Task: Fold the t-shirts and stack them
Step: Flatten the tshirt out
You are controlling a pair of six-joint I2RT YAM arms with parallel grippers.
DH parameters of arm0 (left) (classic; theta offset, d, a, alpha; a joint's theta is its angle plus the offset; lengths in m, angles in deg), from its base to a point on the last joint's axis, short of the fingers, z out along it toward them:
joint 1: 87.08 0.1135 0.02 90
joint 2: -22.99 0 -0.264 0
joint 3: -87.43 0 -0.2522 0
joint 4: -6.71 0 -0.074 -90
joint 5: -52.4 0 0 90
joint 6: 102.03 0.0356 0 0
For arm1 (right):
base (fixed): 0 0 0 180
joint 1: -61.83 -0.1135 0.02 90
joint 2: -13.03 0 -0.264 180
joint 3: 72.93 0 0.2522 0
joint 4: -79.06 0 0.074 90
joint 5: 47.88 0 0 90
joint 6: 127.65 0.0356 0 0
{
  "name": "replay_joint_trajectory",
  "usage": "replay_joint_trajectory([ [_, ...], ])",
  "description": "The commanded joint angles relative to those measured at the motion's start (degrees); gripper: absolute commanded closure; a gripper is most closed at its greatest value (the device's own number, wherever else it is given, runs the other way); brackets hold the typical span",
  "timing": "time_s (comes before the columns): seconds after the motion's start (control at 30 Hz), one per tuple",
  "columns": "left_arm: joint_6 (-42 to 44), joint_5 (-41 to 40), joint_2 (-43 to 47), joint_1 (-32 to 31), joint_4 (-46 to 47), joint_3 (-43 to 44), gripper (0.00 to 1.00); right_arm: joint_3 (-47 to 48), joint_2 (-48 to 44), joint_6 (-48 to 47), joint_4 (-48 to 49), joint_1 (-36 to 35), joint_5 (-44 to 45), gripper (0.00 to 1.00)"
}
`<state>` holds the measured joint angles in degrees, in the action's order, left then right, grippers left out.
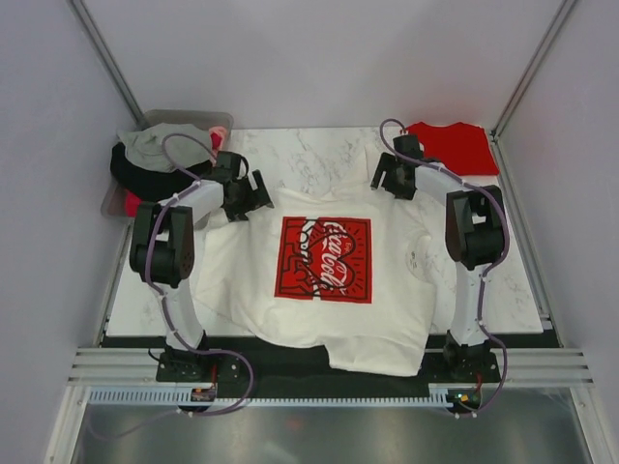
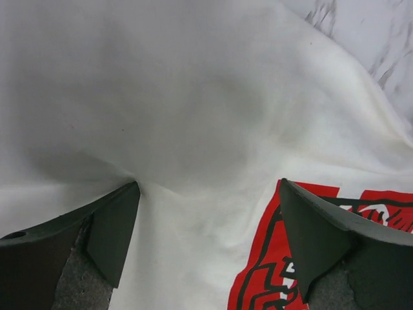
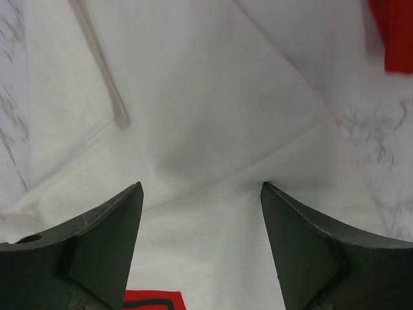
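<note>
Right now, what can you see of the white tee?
The white tee is soft cream cloth with a red print on the chest. It lies spread face up on the table, collar to the right, a side and sleeve draping over the near edge, lightly wrinkled. The open left gripper sits near its hem and the open right gripper at a shoulder, the left fingertip puckering the cloth.

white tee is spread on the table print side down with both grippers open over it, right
Not quite: the white tee lies print side up. The top view shows its red print facing the camera. The rest holds: it is spread on the table, with the left gripper and right gripper open over it.
</note>
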<state>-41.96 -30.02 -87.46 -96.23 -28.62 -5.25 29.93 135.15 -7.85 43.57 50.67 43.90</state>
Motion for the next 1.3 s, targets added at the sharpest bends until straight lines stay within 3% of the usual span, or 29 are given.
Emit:
replay_joint_trajectory([
  [0.0, -2.8, 1.9, -7.2, 0.0, 2.1, 5.8, 0.04, 6.5, 12.0, -1.1, -3.8, 2.3, -0.4, 0.18],
  [0.23, -5.0, 5.5, -17.8, 0.1, 0.3, 22.6, 0.04, 38.5, 27.3, -2.2, -12.1, 3.5, -0.7, 0.18],
  [0.4, -3.4, 8.4, -23.9, 0.0, -6.8, 37.2, 0.05, 45.8, 30.7, -0.7, -12.6, 4.6, -3.5, 0.15],
  [0.53, -0.8, 7.5, -15.4, -0.2, -8.4, 34.2, 0.05, 37.2, 23.2, -0.6, -8.5, 4.4, -7.4, 0.13],
  [0.6, 0.1, 4.9, -7.1, -0.4, -8.8, 30.7, 0.05, 35.2, 18.4, -1.6, -8.1, 4.0, -8.5, 0.05],
  [0.83, 3.1, -5.7, 15.7, -1.6, -10.3, 6.8, 0.12, 24.0, 0.2, -2.8, -11.1, 2.9, -9.6, 0.02],
  [1.0, 3.4, -16.2, 18.9, -5.8, -13.9, -1.7, 0.16, 3.8, -21.9, -1.0, -10.0, -0.8, -10.5, 0.02],
  [1.13, 1.9, -18.0, 17.5, -7.1, -13.7, -6.6, 0.21, -18.5, -39.4, 0.8, -8.1, -5.4, -10.4, 0.02],
  [1.27, 2.4, -17.7, 13.9, -8.4, -12.1, -7.0, 0.26, -33.9, -56.4, 2.9, -10.0, -8.3, -11.4, 0.02],
])
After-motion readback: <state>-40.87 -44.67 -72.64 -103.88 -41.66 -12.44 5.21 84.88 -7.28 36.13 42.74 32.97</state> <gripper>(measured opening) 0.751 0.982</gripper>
